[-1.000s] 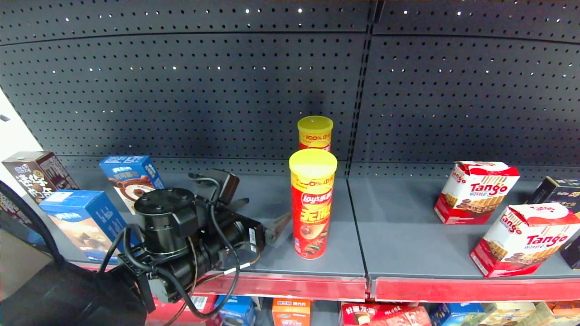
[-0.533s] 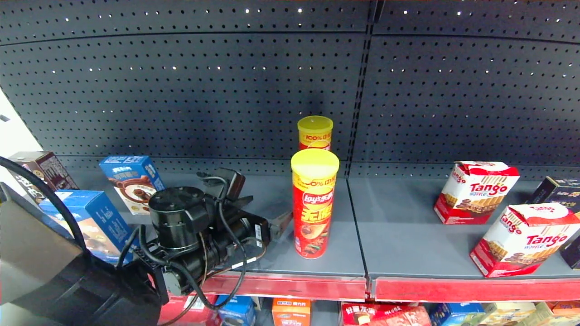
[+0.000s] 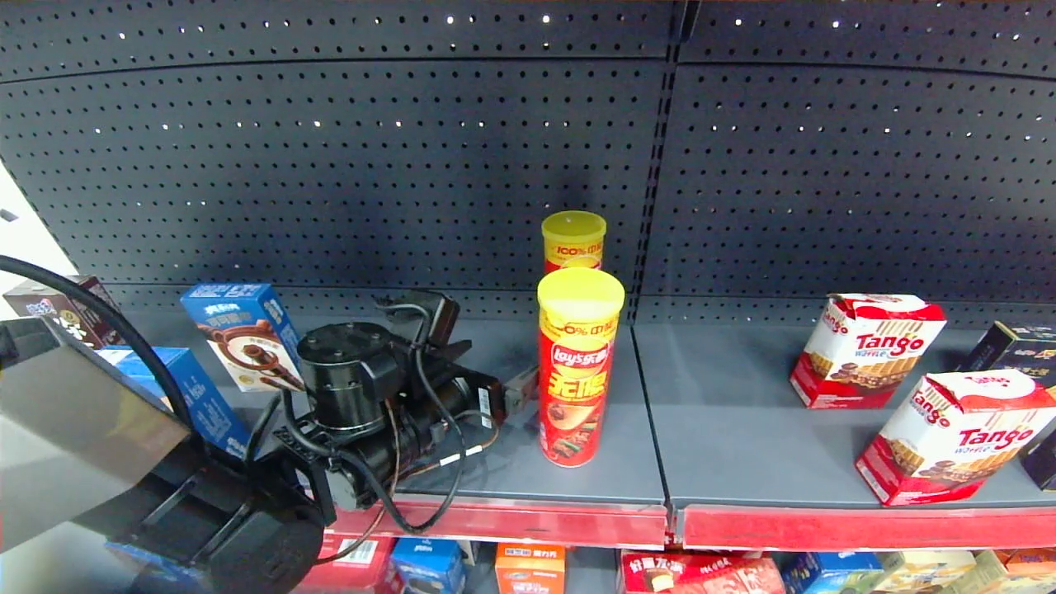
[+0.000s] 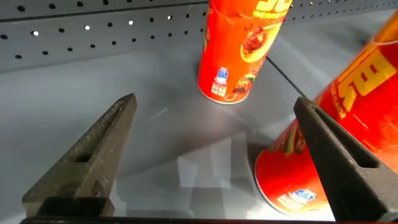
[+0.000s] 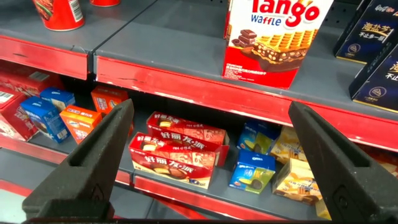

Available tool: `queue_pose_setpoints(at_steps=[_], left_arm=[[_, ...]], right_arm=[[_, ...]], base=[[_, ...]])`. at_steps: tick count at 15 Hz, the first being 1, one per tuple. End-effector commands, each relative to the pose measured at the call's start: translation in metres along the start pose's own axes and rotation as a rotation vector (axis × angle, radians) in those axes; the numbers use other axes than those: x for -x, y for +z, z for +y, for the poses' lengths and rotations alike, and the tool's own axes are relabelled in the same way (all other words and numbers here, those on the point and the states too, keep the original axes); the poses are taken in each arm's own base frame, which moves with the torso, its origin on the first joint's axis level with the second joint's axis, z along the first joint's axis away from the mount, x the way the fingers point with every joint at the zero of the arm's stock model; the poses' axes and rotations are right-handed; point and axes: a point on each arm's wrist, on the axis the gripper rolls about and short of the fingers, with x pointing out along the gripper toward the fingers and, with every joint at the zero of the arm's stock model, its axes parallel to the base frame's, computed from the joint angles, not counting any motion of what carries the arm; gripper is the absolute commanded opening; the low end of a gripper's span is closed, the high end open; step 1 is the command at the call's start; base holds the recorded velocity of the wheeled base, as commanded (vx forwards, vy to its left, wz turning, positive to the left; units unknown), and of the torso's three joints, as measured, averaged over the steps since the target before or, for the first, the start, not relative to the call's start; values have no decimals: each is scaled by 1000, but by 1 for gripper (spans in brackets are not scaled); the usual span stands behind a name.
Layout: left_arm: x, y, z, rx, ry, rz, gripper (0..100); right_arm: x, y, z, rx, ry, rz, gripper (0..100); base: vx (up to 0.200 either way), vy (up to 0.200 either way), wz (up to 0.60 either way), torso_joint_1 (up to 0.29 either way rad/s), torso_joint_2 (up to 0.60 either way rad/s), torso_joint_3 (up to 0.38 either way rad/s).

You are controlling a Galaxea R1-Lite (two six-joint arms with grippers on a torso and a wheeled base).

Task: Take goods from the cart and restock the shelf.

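- my left arm (image 3: 363, 429): black housings throughout, chunky and cylindrical
- wrist motor cap (image 3: 346, 351): round, flat-topped, black, and I see small screw holes on top
- cables (image 3: 412, 511): black, looping loose round the wrist, with a white tag on one
- upper link (image 3: 74, 429): flat grey-silver panel over a black joint
- my left gripper (image 4: 214, 106): two dark grey wedge fingers (image 4: 93, 162), matte and rough, with a small recess in one
- my right gripper (image 5: 211, 109): same dark tapered fingers (image 5: 93, 162)

We see the right gripper (image 5: 211, 104) spread wide at frame centre, facing a waffle box (image 5: 273, 40) on a red-edged shelf (image 5: 186, 81), snack boxes (image 5: 180, 155) beneath.
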Motion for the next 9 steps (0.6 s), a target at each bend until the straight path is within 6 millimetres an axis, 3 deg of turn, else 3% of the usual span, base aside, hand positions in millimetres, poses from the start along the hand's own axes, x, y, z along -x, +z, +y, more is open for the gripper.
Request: queue_pose_setpoints(at_steps=[1, 2, 4, 7, 9], left_arm=[[1, -3, 9, 0, 27, 13, 100], [1, -4, 10, 0, 30, 14, 100], [9, 5, 42, -13, 129, -15, 100], [34, 17, 46, -15, 156, -39, 100], [62, 17, 41, -15, 200, -36, 100]], right_arm=[[0, 0, 0, 0, 0, 1, 100], [0, 0, 0, 0, 0, 1, 100], [0, 0, 0, 0, 0, 0, 100], [0, 0, 0, 2, 0, 0, 100], [0, 0, 0, 2, 0, -2, 100]], base=[[0, 0, 0, 0, 0, 0], [0, 0, 0, 0, 0, 0], [0, 0, 0, 0, 0, 0], [0, 0, 0, 0, 0, 0], [0, 0, 0, 0, 0, 0]])
